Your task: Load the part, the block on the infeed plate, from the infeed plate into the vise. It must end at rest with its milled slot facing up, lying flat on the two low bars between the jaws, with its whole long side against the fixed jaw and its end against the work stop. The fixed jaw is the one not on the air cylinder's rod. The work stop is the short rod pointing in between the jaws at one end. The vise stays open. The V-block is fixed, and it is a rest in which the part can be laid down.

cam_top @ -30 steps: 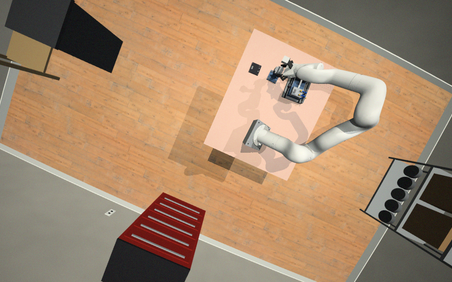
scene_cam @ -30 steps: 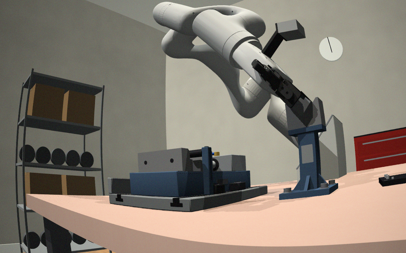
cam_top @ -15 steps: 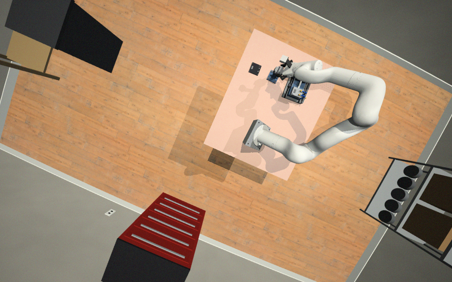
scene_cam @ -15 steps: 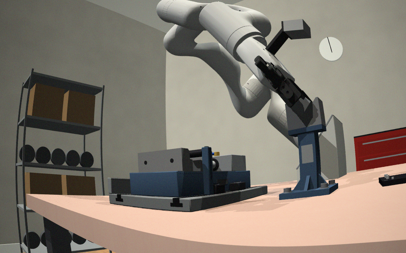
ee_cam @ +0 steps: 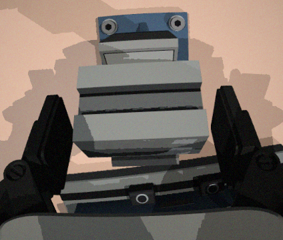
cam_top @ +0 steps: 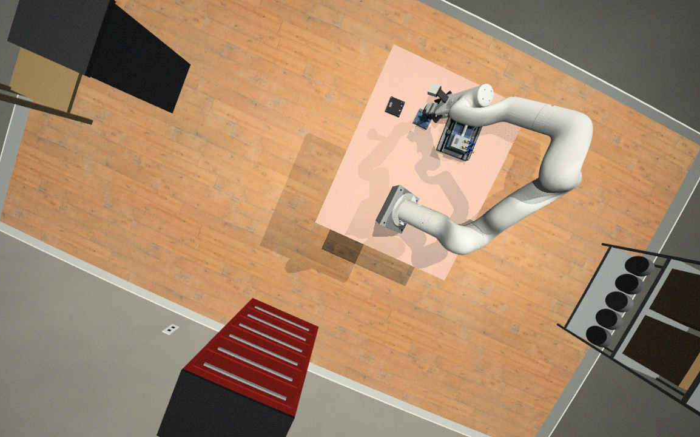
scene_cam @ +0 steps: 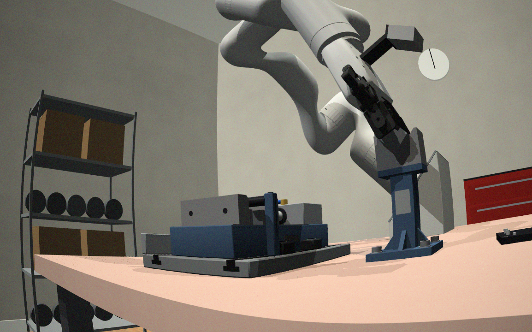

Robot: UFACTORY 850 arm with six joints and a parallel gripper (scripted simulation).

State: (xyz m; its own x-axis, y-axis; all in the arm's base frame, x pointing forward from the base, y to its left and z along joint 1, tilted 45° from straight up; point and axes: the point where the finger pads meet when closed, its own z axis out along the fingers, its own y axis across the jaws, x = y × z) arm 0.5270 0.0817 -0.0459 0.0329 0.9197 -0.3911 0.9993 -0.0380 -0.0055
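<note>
— Where's the part?

— On the table, in the V-block: the part rests slot-side to the camera, between the spread, empty tool.

— Good regrasp?

— Centre both fingers on its ends, then close squarely.

workshop: vise, red tool chest

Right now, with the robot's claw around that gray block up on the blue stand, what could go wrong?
1. The end effector is open, its fingers standing on either side of the part without gripping. Lifting now would leave it behind.
2. The part lies tilted in the V-block. An off-centre squeeze might twist it or knock it out.
3. The vise is close by, so a dropped part could hit it.
</note>
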